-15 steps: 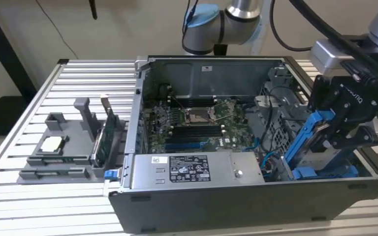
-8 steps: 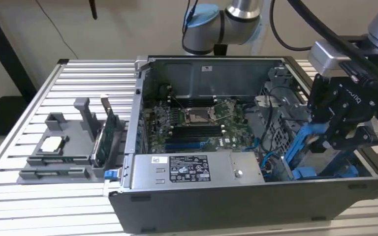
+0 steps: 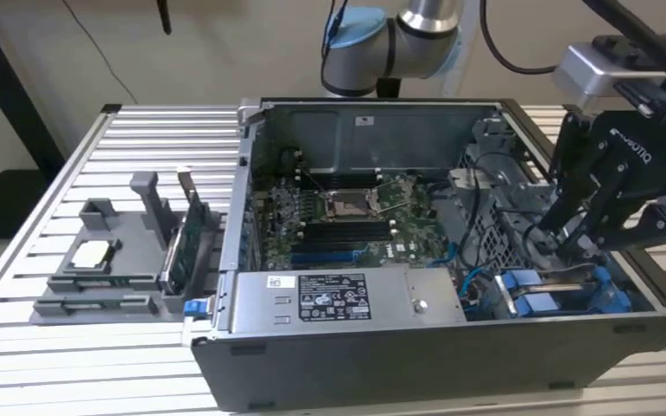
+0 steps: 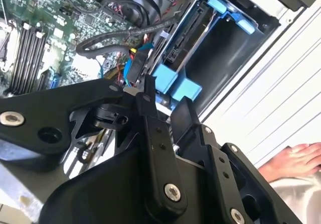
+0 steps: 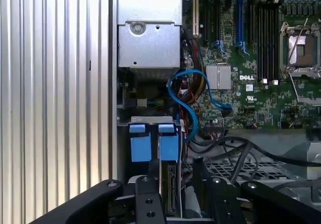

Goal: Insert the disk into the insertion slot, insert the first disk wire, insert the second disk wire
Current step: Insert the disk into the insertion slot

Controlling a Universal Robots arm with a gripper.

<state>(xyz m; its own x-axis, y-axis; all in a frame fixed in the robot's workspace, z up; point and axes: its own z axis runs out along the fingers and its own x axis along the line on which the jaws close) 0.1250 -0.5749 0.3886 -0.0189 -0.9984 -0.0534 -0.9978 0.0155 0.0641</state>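
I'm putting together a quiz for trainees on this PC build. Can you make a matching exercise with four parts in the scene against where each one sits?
Things:
1. disk
2. motherboard
3. silver box with sticker
4. grey holder

Places:
A. on the table, outside the case, at the exterior view's left
B. flat in the middle of the case
C. along the case wall nearest the exterior camera
D. in the case corner at the exterior view's right, close by the end effector

Pairs: 1-D, 2-B, 3-C, 4-A
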